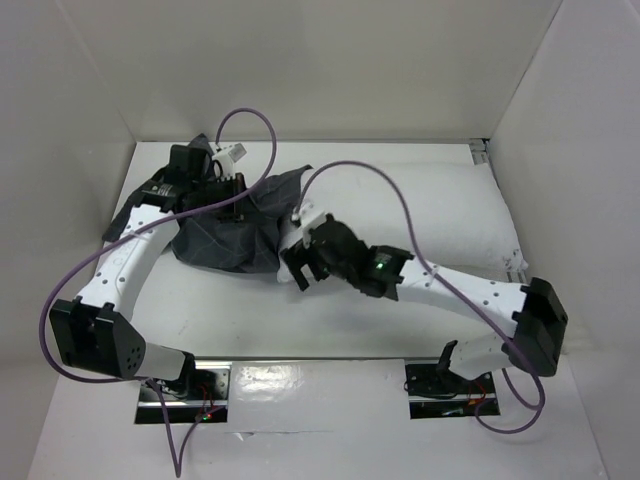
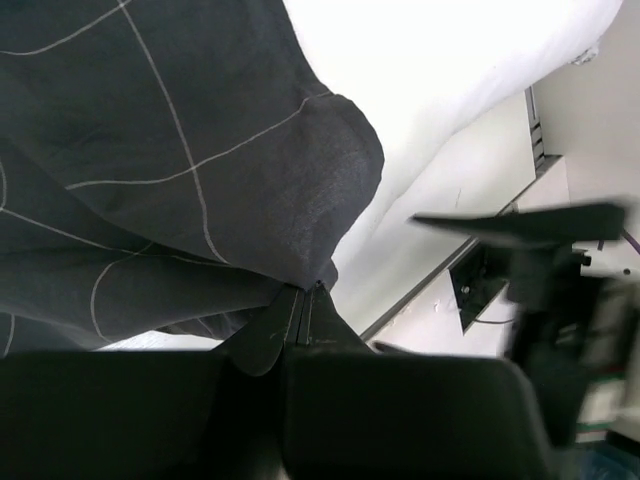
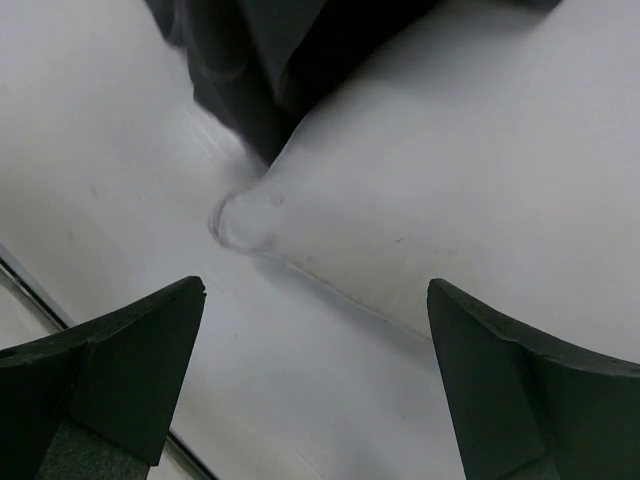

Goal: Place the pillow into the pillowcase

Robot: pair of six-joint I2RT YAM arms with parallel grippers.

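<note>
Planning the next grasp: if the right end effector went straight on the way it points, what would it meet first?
Most likely the pillow: its bare corner lies right ahead of the open right end effector, beside the pillowcase edge. Depth is unclear; it could graze the table instead.

White plump pillow (image 1: pixel 430 215) lies flat, grey gridded pillowcase (image 1: pixel 225 240) bunched at its left end.
</note>
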